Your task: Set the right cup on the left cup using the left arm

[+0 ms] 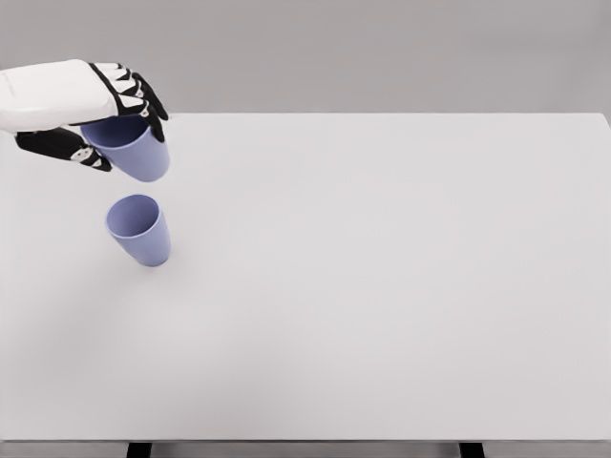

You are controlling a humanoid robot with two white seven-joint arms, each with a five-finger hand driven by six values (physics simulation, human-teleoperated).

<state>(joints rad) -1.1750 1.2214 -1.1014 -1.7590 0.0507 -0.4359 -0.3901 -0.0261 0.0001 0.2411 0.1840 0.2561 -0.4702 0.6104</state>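
Observation:
My left hand [105, 119] comes in from the upper left with its fingers curled around a lavender cup [136, 153]. That cup hangs upright in the air, its rim partly hidden by the fingers. Just below it in the picture a second lavender cup [140, 231] stands upright on the white table [382, 286], mouth open. The held cup is above and slightly behind the standing one, with a clear gap between them. My right arm does not show.
The white table's far edge runs across the top of the view against a grey wall. Its front edge lies along the bottom, with two dark legs showing beneath.

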